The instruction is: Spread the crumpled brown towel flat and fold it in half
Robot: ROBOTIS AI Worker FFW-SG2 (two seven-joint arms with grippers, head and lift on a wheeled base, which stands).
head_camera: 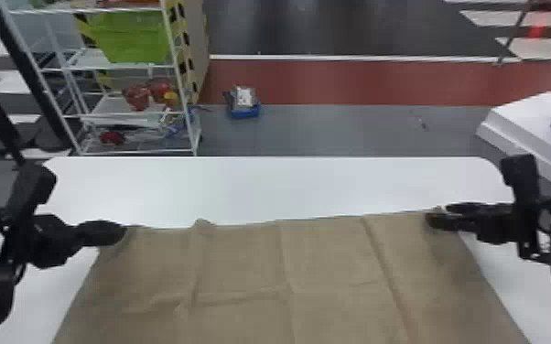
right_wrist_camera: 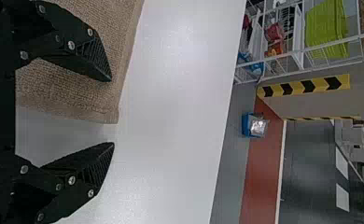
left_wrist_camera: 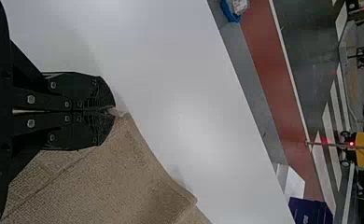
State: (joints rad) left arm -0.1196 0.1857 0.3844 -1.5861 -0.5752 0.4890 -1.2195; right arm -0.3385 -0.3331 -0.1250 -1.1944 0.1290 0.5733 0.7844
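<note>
Across table (head_camera: 261, 187), creased brown towel (head_camera: 242, 265), corner pinched in left gripper (head_camera: 121, 231), right gripper (head_camera: 435, 214) spread.

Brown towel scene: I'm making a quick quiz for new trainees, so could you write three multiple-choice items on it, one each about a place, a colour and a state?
1. Where does the left gripper hold the brown towel?
A) Middle of the far edge
B) Far left corner
C) Near edge

2. What colour is the large crate on the white rack?
A) Green
B) Blue
C) Purple

3. How are the right gripper's jaws?
A) Pressed together
B) Crossed
C) Apart

Key:
1: B, the left wrist view shows the corner pinched at the tips.
2: A, the head view shows its bright green side.
3: C, the right wrist view shows a wide gap between them.
</note>
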